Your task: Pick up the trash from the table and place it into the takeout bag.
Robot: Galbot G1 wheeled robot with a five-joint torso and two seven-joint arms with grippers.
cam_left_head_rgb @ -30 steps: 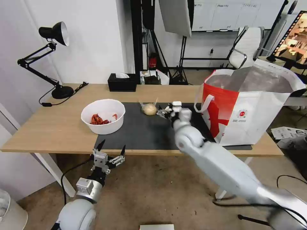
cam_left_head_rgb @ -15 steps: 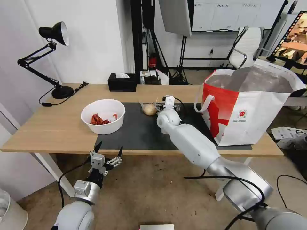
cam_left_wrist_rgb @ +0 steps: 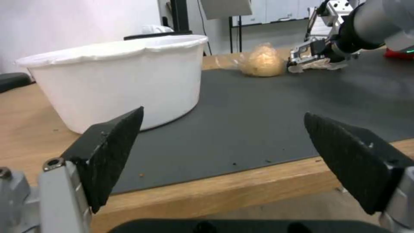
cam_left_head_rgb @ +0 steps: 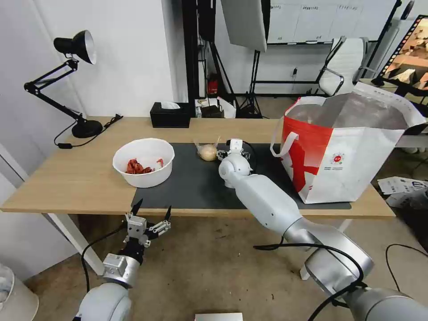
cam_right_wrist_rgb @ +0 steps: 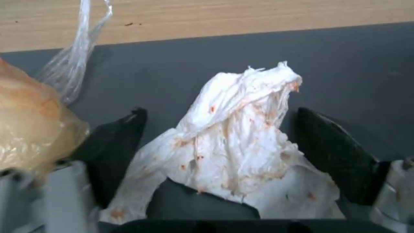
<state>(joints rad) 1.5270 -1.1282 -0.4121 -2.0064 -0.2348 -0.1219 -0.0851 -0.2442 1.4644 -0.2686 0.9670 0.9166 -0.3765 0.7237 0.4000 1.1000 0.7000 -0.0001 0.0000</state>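
Now from the head view, I've got my right gripper point(cam_left_head_rgb: 235, 150) stretched out over the dark mat on the table point(cam_left_head_rgb: 80, 178), low beside the bagged lump point(cam_left_head_rgb: 207, 152), because that's where the loose trash sits. The bowl point(cam_left_head_rgb: 143, 162) of red shells waits at the mat's left edge, and the takeout bag point(cam_left_head_rgb: 345, 147) stands open on the right end, mouth up, ready to be dropped into. My left gripper point(cam_left_head_rgb: 150, 213) hangs just above table height at the front edge, out of the way.

Over to the left wrist view: its two dark fingers point(cam_left_wrist_rgb: 113, 152) are spread wide with nothing between them, looking across the mat point(cam_left_wrist_rgb: 258, 110) at the bowl point(cam_left_wrist_rgb: 116, 84); farther off the lump point(cam_left_wrist_rgb: 262, 61) lies just beside the other gripper point(cam_left_wrist_rgb: 312, 58).

Right wrist view, and here's the point of it: the jaws stand open on either side of the crumpled, stained tissue point(cam_right_wrist_rgb: 241, 139), which lies on the mat point(cam_right_wrist_rgb: 345, 64) between them, not yet pinched. The lump's plastic point(cam_right_wrist_rgb: 34, 119) crowds one finger, so I judge a close risks snagging it.
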